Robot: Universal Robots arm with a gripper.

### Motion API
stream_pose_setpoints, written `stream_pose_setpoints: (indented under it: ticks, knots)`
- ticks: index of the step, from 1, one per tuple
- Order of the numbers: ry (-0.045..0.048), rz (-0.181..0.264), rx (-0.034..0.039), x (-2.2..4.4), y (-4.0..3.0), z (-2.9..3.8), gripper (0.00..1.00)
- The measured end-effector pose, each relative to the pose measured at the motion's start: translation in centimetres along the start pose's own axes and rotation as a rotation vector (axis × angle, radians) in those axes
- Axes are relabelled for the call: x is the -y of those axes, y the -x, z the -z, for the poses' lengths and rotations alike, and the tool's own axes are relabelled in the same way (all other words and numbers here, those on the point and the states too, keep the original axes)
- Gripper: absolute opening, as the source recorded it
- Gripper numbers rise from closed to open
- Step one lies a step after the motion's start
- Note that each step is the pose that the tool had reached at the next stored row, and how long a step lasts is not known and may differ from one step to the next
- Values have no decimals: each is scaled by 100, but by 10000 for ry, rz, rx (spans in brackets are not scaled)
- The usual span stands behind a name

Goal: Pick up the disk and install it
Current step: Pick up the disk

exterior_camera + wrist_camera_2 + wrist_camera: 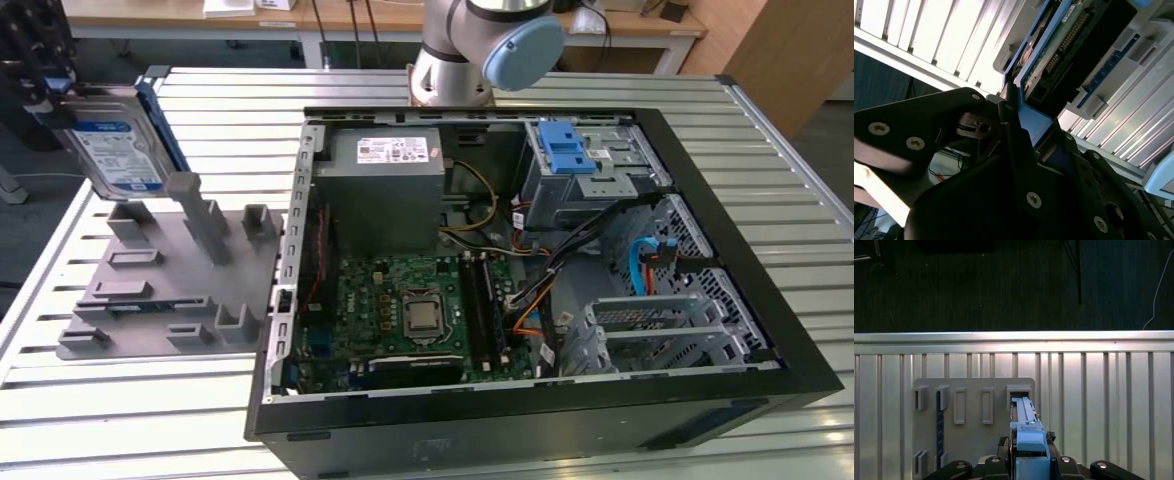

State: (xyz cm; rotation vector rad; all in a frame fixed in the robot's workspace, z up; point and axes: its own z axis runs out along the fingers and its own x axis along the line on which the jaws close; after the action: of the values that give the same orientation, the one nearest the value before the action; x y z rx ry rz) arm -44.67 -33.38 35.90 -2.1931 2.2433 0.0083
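The disk (118,140) is a silver-grey hard drive with a white-and-blue label and blue rails. It stands on edge at the exterior view's far left, over the back of a grey slotted holder (160,290). My gripper (51,95) is shut on its top edge. In the second wrist view the black fingers (1009,120) clamp the blue rail of the disk (1064,45). In the first wrist view the disk (1024,415) shows edge-on from above, over a slot of the holder (969,410), with my gripper (1029,465) around it.
An open black computer case (747,330) lies on the slatted metal table (160,420). Inside are a green motherboard (400,310), a power supply (387,160), a metal drive bay (601,180) with a blue latch (567,150), and cables. The arm's base (481,50) stands behind the case.
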Motion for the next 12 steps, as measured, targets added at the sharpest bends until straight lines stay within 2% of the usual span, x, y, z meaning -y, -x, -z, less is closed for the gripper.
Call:
stream_pose_setpoints:
  ticks: [12]
  knots:
    - [1,0,0,0,1,68,36]
